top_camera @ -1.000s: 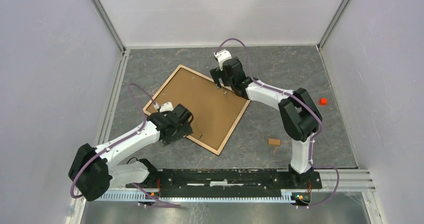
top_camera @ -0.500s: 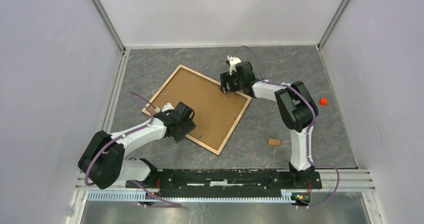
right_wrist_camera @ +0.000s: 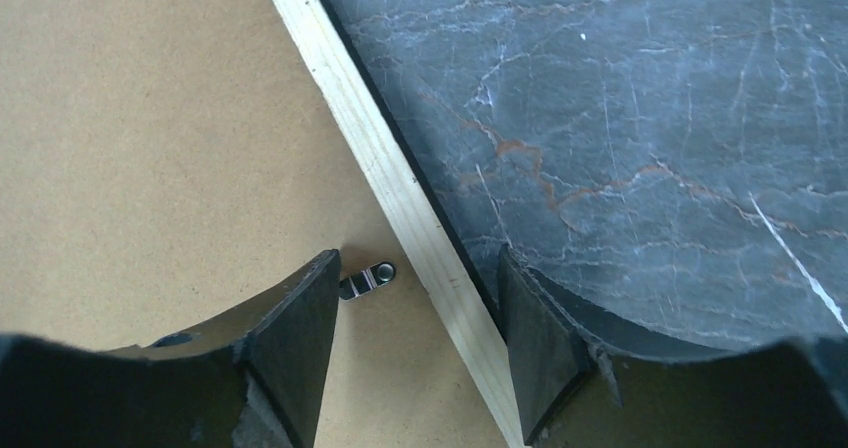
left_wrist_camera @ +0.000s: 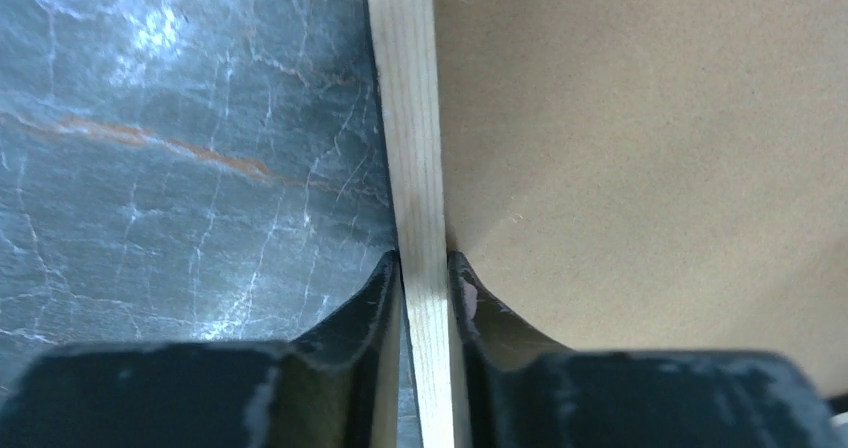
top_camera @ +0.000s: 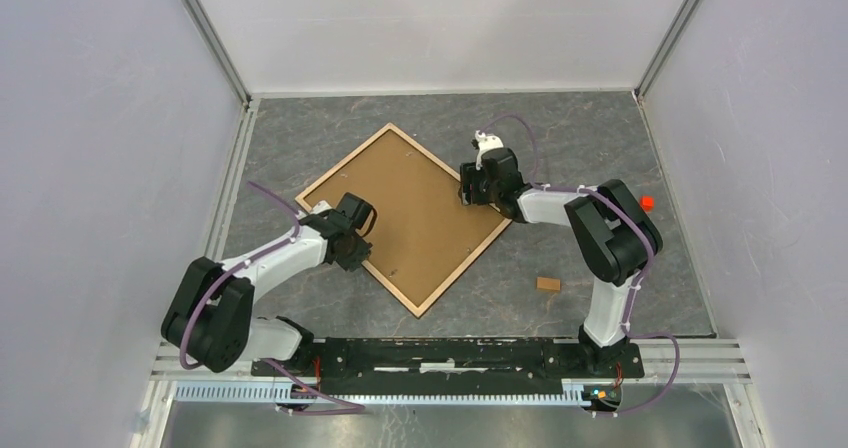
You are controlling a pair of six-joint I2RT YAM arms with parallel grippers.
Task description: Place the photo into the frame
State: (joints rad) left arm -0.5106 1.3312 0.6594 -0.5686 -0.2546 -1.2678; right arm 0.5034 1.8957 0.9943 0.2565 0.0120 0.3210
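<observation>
- the left gripper (left_wrist_camera: pixel 425 268) has its fingers pinched tight on the frame's (left_wrist_camera: pixel 410 118) thin light-wood rim.
- the right gripper (right_wrist_camera: pixel 420 268) has its fingers apart, straddling the opposite rim beside a small metal clip (right_wrist_camera: pixel 367 279).
- the frame lies flat on the grey table (top_camera: pixel 600 138), brown backing board (top_camera: pixel 410 208) up.
- i judge the frame light and stiff, with a slim rim and a breakable pane, so it is best held by the rims.
- the photo is not visible; it is possibly under the board.

Brown block (top_camera: pixel 547 284) right of frame (top_camera: pixel 425 153)
</observation>
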